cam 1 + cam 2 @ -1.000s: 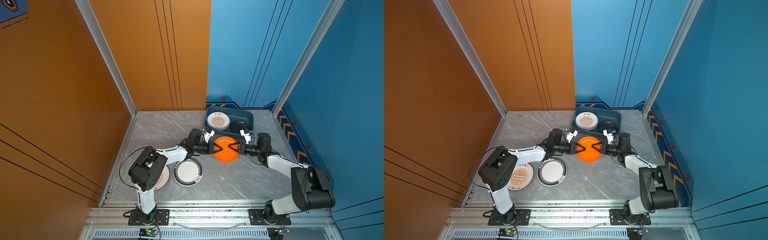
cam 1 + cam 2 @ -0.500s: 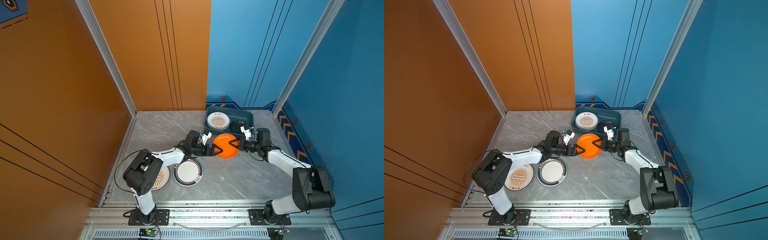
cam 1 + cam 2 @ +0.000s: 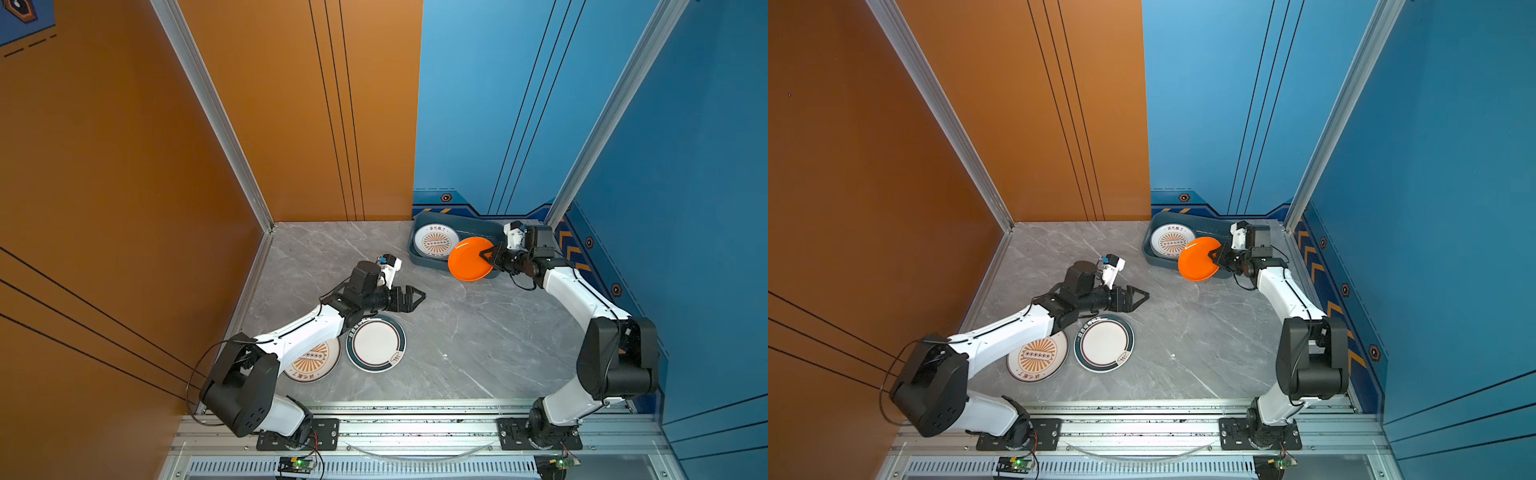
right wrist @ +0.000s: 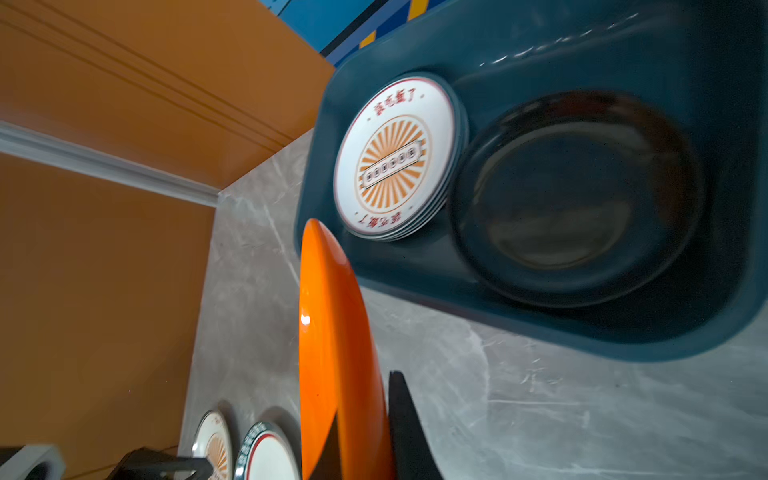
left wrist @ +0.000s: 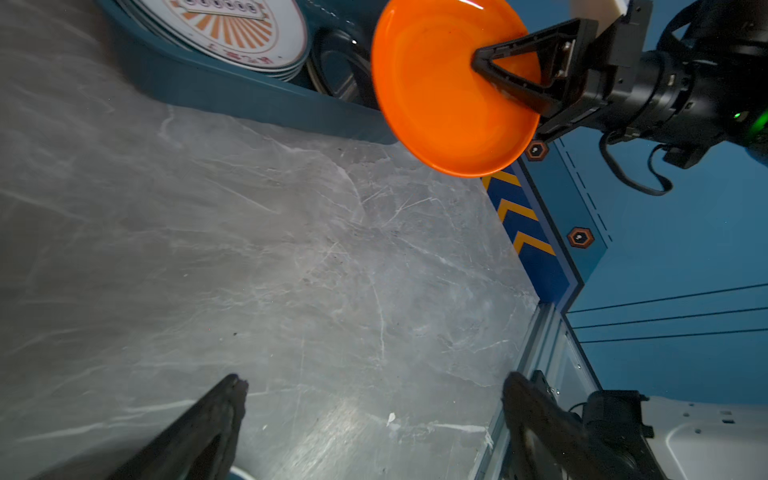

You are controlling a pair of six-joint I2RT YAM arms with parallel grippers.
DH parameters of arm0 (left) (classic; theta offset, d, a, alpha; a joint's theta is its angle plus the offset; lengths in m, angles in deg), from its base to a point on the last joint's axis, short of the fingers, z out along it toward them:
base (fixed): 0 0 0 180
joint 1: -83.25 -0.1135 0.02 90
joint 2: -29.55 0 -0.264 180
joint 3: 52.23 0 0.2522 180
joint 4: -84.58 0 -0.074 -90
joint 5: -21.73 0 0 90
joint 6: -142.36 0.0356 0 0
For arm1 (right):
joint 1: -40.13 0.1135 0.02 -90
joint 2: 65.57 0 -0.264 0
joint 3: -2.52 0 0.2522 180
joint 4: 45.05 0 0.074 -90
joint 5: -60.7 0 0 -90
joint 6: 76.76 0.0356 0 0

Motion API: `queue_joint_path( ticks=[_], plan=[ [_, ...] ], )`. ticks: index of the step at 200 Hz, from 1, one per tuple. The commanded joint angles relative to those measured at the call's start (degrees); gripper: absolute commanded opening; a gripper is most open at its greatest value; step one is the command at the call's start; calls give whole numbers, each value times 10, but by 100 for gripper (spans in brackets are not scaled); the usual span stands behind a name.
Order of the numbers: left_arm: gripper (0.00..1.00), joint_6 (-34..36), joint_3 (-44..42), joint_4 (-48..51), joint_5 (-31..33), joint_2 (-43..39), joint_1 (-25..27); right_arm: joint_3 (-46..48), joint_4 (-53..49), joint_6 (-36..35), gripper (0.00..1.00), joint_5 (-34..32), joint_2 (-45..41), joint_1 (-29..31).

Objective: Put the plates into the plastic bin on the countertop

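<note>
We count a stack of white sunburst plates point(image 3: 436, 243) and a glossy black plate point(image 4: 573, 199) in the dark teal plastic bin point(image 3: 457, 220), a round orange plate point(image 3: 467, 259) at its near edge in the right gripper point(image 3: 484, 254) with jaws clamped on it, and a lone sunburst plate point(image 3: 311, 361) and a teal-rimmed white plate point(image 3: 376, 343) left on the grey marble surface point(image 3: 457, 332) by the left gripper point(image 3: 413, 297), jaws apart and empty.

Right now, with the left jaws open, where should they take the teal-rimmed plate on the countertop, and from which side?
Probably by its rim, at the edge that faces the bare middle of the countertop. The teal-rimmed plate lies flat, so only the rim gives room for one jaw above and one below. The sunburst plate lies right beside the opposite edge, and the left arm overhangs that side.
</note>
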Motion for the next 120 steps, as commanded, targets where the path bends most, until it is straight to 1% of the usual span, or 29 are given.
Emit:
queue_joint_path(
  ticks=[1,22,49,91,120],
  plan=[
    [98,8,-24,29,44,-35,-24,-48,-46,3,0,-60,38,-9],
    [98,8,-42,49,66,-59,-49,-81,-54,9,0,-73,75,-19],
    [98,0,-68,53,66,-74,-80,-113,-47,21,0,-77,116,-28],
    [98,-7,-100,40,43,-76,-120,-168,-36,43,0,-79,177,-37],
    [98,-12,-105,31,35,-74,-130,-214,-48,51,0,-81,220,-39]
  ],
)
